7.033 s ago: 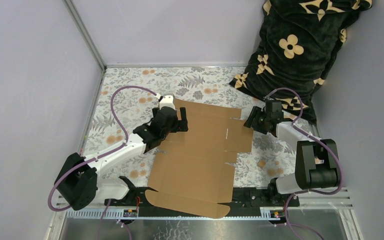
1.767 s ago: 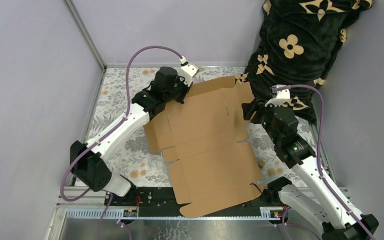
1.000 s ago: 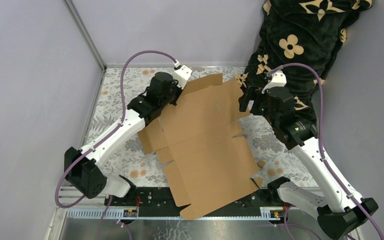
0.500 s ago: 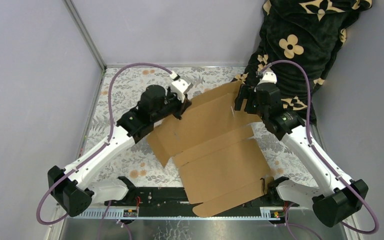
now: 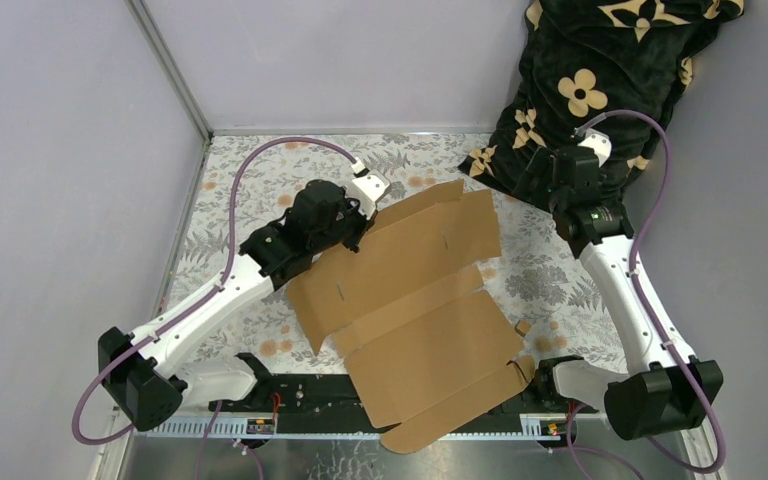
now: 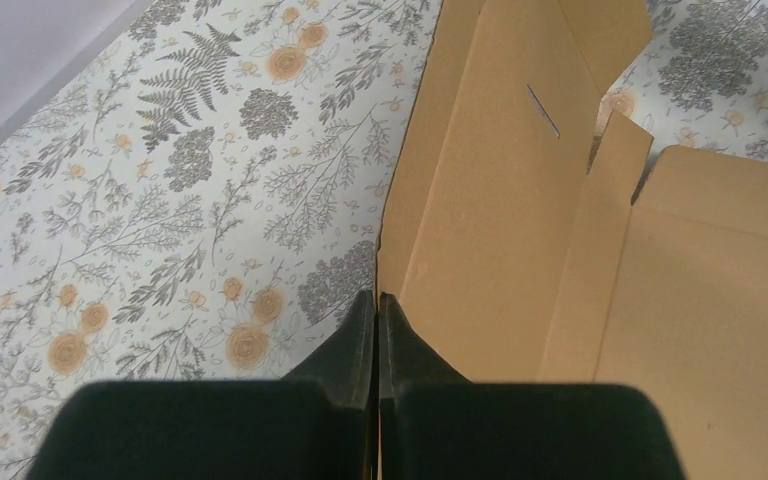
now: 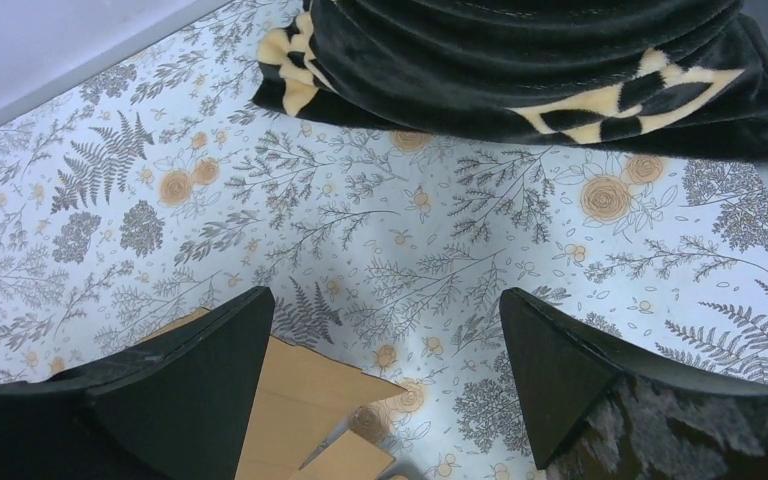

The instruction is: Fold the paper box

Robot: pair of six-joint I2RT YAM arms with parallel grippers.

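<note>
Left gripper point(image 6: 377, 300) pinched the paper box point(image 5: 420, 290) at its edge.
It ran diagonally toward lower right; right gripper point(image 7: 380, 320) gaped, apart, at upper right.

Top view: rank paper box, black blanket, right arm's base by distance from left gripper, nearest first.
1. paper box: its far-left edge is clamped in the left gripper.
2. black blanket: far right corner.
3. right arm's base: near right corner.
</note>
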